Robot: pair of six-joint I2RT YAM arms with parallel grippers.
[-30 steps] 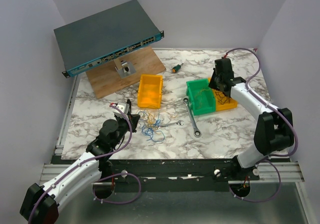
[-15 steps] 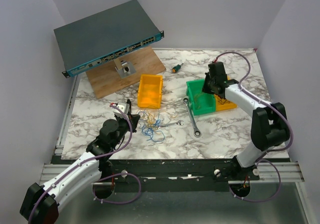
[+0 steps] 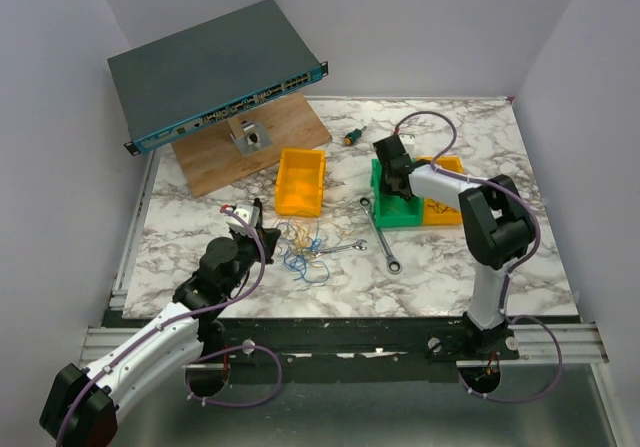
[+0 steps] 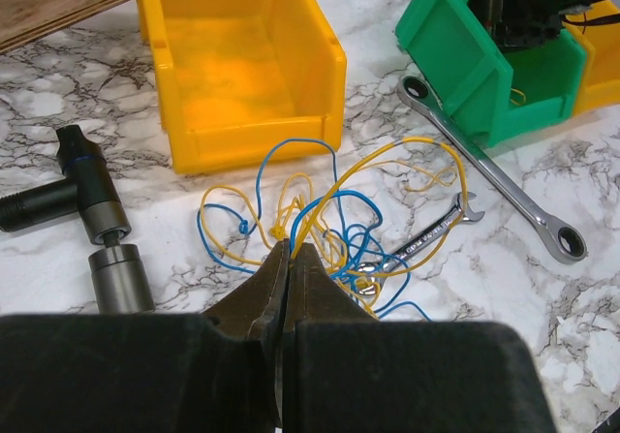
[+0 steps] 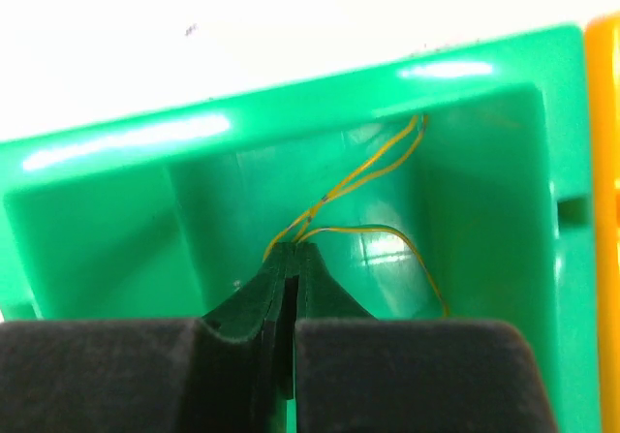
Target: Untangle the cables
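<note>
**Top view.** The left gripper [image 3: 262,237] sits low over the table [image 3: 448,253]. The cables [image 3: 305,249], a loose tangle of blue and yellow strands, lie directly ahead of its tips. A yellow bin [image 3: 300,182] stands beyond the tangle. A small wrench [image 3: 345,248] lies at the tangle's right edge, and a long wrench [image 3: 381,233] lies further right. The right gripper [image 3: 392,179] reaches into a green bin [image 3: 405,215].

**Left wrist view.** The left gripper is pressed together, pinching yellow and blue strands at the near edge of the cables. The remaining loops fan out ahead of the tips, some crossing the small wrench ahead and to the right. A black socket tool [image 4: 97,210] lies to the left.

**Right wrist view.** The right gripper is pressed together on a yellow wire [image 5: 368,167]. Its loops run ahead of the tips and up the green bin's inner wall.
</note>
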